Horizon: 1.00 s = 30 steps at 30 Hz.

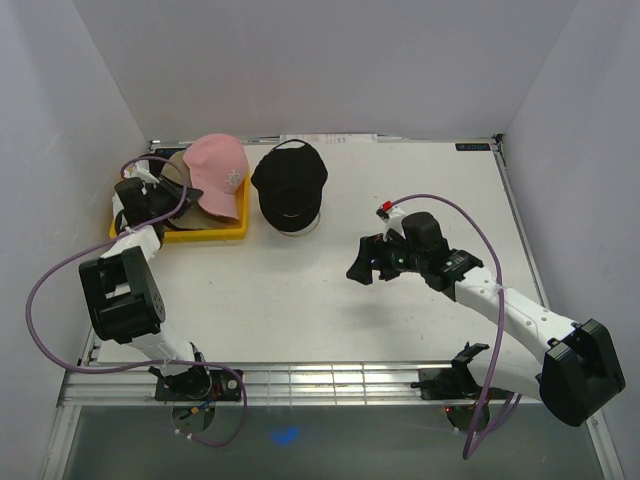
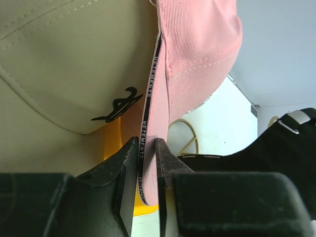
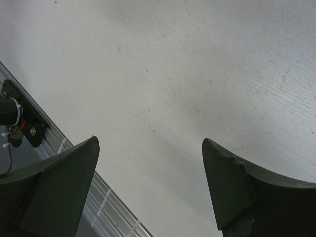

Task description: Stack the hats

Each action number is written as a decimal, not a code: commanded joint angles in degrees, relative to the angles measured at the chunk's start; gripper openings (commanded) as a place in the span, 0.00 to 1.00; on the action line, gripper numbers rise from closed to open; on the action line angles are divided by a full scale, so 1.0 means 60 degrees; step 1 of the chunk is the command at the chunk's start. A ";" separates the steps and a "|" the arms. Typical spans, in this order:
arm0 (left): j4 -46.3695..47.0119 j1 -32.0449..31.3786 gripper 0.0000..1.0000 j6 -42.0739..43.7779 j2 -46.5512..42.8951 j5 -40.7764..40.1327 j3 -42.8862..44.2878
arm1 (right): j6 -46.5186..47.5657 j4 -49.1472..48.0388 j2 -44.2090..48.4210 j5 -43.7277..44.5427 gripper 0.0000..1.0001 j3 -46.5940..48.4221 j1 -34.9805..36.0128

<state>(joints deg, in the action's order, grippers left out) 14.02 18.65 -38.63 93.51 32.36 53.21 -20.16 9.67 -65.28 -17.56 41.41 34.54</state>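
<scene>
Just beside pink hat (image 1: 222, 172), tan hat (image 2: 59, 59) crowds yellow tray (image 1: 205, 235).

The far-left corner is crowded: the tray (image 1: 205, 236) carries the tan cap (image 1: 178, 170) and pink cap (image 1: 220, 170), the black cap (image 1: 290, 180) is just beside it, and the left hand (image 2: 146, 145) is at the tray's left end. The desk (image 1: 300, 310) lies bare around the wide-spread right hand (image 1: 362, 262).
</scene>
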 commanded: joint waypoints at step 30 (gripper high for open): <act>0.2805 0.0172 0.00 -0.4064 -0.0981 0.0628 0.0405 | 0.0299 0.0204 -0.0063 0.0114 0.90 0.0364 -0.0030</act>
<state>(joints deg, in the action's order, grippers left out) 26.37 19.25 -59.68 92.05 37.01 55.96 -19.79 10.52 -65.43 -17.47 41.45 34.54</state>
